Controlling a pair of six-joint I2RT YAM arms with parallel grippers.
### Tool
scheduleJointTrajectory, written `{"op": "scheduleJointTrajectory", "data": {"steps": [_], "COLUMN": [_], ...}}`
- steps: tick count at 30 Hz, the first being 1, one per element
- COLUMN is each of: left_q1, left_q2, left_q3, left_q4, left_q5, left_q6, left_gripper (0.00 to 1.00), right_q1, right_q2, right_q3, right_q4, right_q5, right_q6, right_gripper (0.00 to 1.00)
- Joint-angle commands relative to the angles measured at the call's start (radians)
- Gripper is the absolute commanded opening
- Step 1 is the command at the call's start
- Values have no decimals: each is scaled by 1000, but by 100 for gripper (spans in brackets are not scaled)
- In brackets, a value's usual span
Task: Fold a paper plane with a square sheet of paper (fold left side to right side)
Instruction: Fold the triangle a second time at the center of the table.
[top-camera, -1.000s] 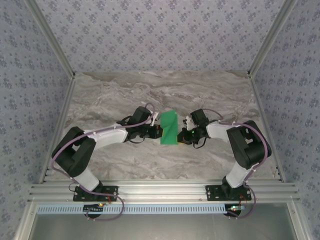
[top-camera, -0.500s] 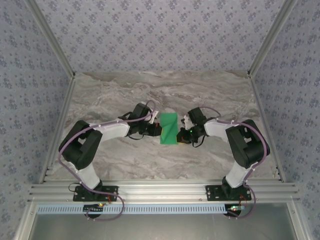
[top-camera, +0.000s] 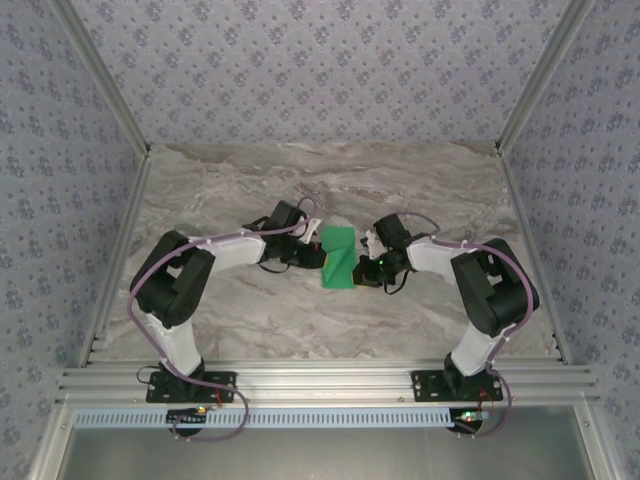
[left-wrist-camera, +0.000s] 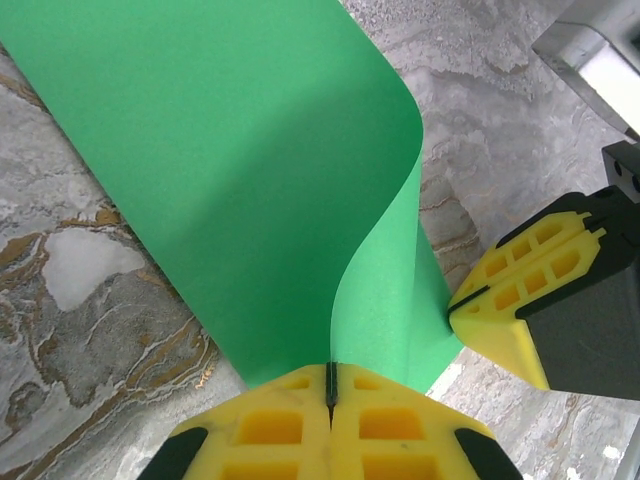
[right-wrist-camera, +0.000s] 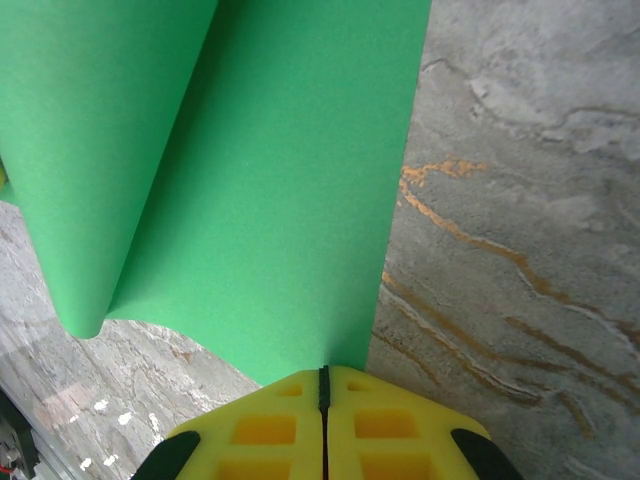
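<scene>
counter (top-camera: 250, 320): grey veined marble, flat | square sheet of paper (top-camera: 338, 257): matte bright green, unmarked, mid-counter, bent into 1 soft uncreased curl | left fingers (left-wrist-camera: 290, 400): yellow gridded pads clenched on 1 edge | right fingers (right-wrist-camera: 290, 400): matching yellow pads clenched on the opposite edge

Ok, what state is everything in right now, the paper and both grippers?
paper: bent over in a rounded curl, no sharp crease, pinched at two edges.
left gripper: shut on the paper's raised, curled-over edge.
right gripper: shut on the paper's flatter edge.
</scene>
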Motion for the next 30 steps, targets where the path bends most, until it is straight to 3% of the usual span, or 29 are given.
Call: {"op": "scheduleJointTrajectory", "data": {"steps": [1, 30], "left_q1": [6, 36], "left_q2": [29, 143], "left_q3": [36, 164], "left_q4": [-43, -164], "left_q5": [25, 86], "left_q6": [41, 142], "left_gripper": [0, 1], "right_q1": [5, 11], "right_q2": [35, 50], "right_q3": [-12, 2], "right_q4": [-104, -137], "right_q5": [85, 104], "right_q6": [-24, -34], "right_gripper": [5, 5]}}
